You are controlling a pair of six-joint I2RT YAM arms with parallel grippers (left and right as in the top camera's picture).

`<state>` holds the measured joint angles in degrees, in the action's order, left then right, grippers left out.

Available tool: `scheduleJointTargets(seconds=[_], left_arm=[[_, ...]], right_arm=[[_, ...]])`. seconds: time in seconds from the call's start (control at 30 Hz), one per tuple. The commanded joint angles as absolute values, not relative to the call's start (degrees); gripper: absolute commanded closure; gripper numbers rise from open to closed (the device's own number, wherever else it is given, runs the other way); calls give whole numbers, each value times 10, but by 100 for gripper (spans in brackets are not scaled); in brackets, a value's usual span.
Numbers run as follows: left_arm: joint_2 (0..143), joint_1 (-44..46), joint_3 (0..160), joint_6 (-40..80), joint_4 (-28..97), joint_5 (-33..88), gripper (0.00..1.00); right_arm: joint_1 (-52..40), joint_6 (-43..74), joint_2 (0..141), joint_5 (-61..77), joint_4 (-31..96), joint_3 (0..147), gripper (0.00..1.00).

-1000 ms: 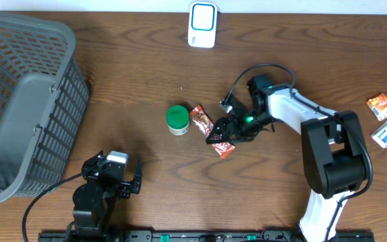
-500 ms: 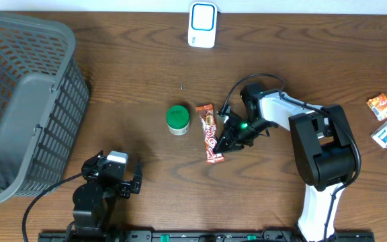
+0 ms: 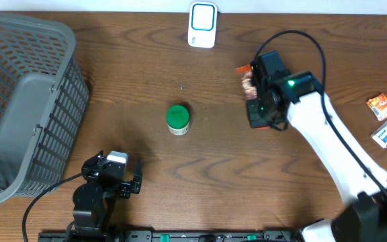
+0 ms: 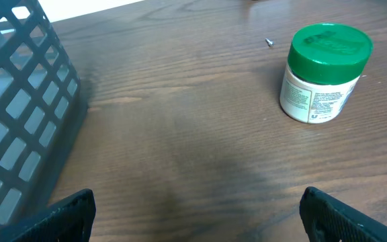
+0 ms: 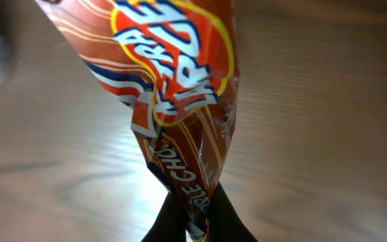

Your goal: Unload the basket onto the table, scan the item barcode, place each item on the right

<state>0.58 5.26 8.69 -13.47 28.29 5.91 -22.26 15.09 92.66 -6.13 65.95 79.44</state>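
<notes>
Though lidded, jar (image 3: 177,119) apart from basket (image 3: 64,111).

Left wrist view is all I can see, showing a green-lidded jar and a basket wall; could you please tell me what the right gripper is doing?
Observer: The right gripper is shut on one end of an orange snack wrapper.
Operator: Thank you. Where is that relative to my jar?
Observer: Overhead, it is to the right of the jar, apart from it and farther back.
Operator: Is the scanner close?
Observer: A white scanner stands at the far edge, sideways between jar and wrapper.
</notes>
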Motion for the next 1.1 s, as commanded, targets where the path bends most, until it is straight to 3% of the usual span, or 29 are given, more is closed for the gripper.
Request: scheduleJointTargets(seconds=[0.0, 0.23, 0.63, 0.67, 0.73, 0.8, 0.93, 1.07], left_arm=[[2, 50, 80, -130, 291, 64, 2], [2, 51, 80, -130, 291, 64, 2], [2, 51, 80, -130, 291, 64, 2], [2, 51, 80, -130, 291, 64, 2], [2, 51, 80, -130, 291, 64, 2], [2, 51, 80, -130, 291, 64, 2], [2, 51, 80, -130, 291, 64, 2], [2, 51, 80, -130, 291, 64, 2]], right_arm=[[-255, 280, 925, -279, 690, 790, 99], [-349, 515, 963, -433, 773, 747, 99], [-477, 628, 1146, -434, 787, 710, 96], [-487, 628, 1153, -431, 789, 710, 89], [-509, 628, 1156, -412, 789, 710, 55], [-538, 628, 1154, -389, 789, 710, 38], [-578, 628, 1154, -369, 785, 710, 17], [-579, 632, 1150, -350, 782, 717, 15]])
